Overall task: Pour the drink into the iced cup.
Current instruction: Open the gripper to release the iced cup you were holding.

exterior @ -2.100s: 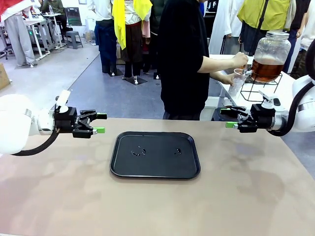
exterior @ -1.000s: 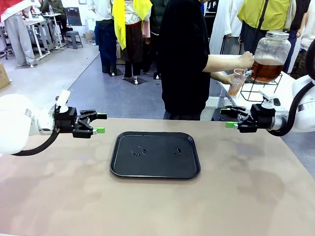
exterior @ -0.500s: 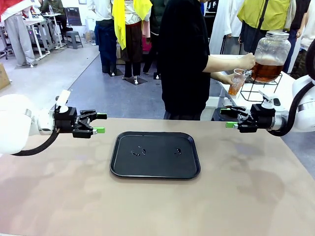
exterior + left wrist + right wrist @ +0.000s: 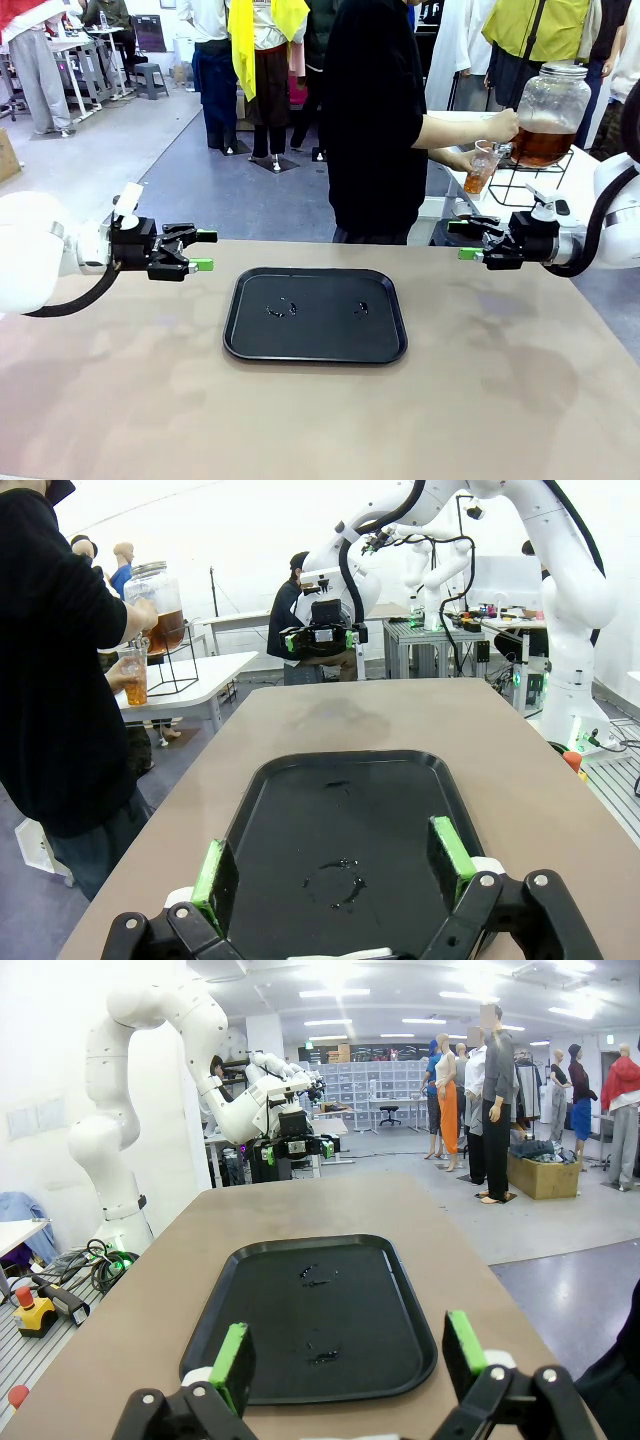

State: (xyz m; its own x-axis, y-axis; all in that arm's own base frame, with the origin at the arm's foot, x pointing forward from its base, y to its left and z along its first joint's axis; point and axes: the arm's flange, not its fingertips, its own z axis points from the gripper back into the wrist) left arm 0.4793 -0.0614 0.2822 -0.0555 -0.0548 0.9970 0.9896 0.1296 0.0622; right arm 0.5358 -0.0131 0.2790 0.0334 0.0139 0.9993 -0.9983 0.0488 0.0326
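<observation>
1. The left tool [image 4: 205,251] is held over the tabletop [image 4: 320,420] left of the tray [image 4: 315,315], its fingers apart and gripping nothing.
2. The right tool [image 4: 462,240] is held at the tray's right, fingers likewise spread and gripping nothing.
3. The drink [image 4: 543,143] is seen in a jar [image 4: 552,100] on a wire stand on a side table beyond the tabletop.
4. A cup [image 4: 480,170], partly filled with amber liquid, is held under the jar's tap by a person's hand [image 4: 461,158]; the other hand [image 4: 500,123] is at the tap.

Tray [image 4: 315,314] on table [image 4: 150,400]; centred
</observation>
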